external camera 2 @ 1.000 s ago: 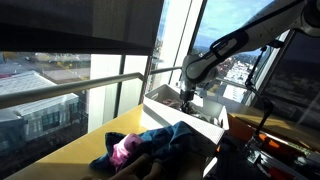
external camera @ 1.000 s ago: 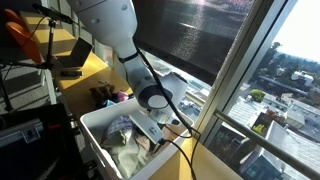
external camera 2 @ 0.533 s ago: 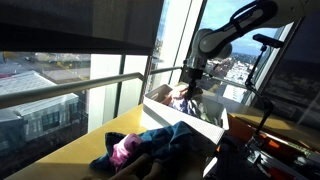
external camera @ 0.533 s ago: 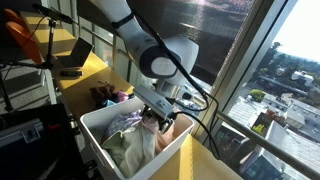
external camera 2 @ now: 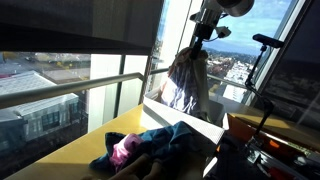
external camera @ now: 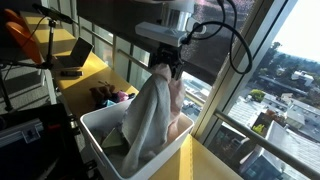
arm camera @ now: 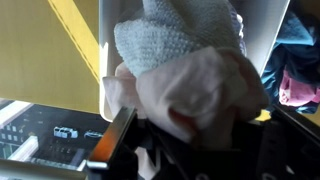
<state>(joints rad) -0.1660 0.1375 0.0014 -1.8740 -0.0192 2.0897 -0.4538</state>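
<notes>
Gripper [external camera: 168, 62] is high up, jaws clamped tight on fabric, no gap visible between the fingers. It holds the grey towel [external camera: 148, 115] by its top edge, so the towel hangs straight down from the fingers in a long drape. Same in the other outside view: gripper [external camera 2: 200, 38] on top, towel [external camera 2: 187, 80] dangling under it.

A pink cloth [external camera: 177, 100] hangs with the towel, pressed against its side just below the fingers. In the wrist view the pink cloth [arm camera: 200, 95] is bunched right at the jaws and the grey towel [arm camera: 180, 40] sits beyond it. Both are probably pinched together, but the fabric hides the fingertips, so the pink one may only be caught in the towel's folds.

The white bin [external camera: 108, 160] is directly below the gripper. The towel's lower end reaches down inside its walls, touching or nearly touching what lies in there, so the load is not clear of the bin. Pinching one edge explains the long hang: the weight pulls everything into one vertical column under the hand.

The pile of clothes [external camera 2: 140, 145], blue and pink, lies off to one side of the gripper, low on the yellow table [external camera 2: 95, 135], beside the bin and apart from the held pieces.
</notes>
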